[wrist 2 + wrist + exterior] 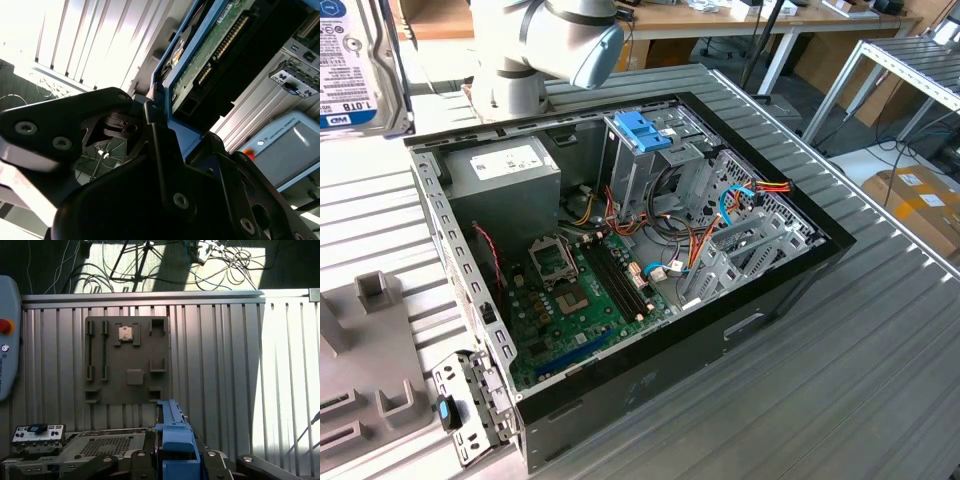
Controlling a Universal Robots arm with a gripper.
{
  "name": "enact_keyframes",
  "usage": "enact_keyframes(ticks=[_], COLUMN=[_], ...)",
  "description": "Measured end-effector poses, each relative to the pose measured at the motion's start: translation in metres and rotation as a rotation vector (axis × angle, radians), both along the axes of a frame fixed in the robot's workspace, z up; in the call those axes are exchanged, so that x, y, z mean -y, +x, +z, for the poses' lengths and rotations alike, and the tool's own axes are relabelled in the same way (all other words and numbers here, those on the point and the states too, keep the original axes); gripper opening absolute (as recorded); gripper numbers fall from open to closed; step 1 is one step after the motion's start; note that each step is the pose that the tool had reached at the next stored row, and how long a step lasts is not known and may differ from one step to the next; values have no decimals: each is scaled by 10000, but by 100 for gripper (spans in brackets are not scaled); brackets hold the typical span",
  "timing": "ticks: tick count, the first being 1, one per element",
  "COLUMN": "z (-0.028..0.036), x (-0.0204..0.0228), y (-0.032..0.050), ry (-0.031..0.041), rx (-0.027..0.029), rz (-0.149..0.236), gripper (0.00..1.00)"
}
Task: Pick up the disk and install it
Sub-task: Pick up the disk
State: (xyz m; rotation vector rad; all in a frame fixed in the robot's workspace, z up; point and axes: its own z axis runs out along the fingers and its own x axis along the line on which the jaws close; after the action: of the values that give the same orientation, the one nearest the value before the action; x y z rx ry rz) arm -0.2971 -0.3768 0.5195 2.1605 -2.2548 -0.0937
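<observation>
Ribbed metal tabletop (880,350) carries an open computer case (620,250), and the disk (215,45) is off that surface altogether. In the second wrist view its blue rail and green circuit board run away from the gripper (165,117), whose jaws are closed tight on the rail end, so the disk stands out beyond the fingertips rather than beside them. In the first wrist view the blue rail sits clamped edge-on, with a grey slotted board (127,360) lying on the table outside the case. In the exterior view the disk's labelled grey face shows outside the case, off the corner that holds the power supply (505,170), and seemingly raised above it. I judge the pick-up done and the carry toward the case in hand. Installing calls for squaring the rails to the drive cage (640,130) with the blue handle inside the case, since a tilted entry could jam.
</observation>
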Motion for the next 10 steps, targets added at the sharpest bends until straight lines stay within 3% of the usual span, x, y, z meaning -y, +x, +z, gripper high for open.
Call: enact_keyframes(ticks=[10], z=[0], x=[0], y=[73], ry=[0], rx=[-1], rz=[0], gripper=[37])
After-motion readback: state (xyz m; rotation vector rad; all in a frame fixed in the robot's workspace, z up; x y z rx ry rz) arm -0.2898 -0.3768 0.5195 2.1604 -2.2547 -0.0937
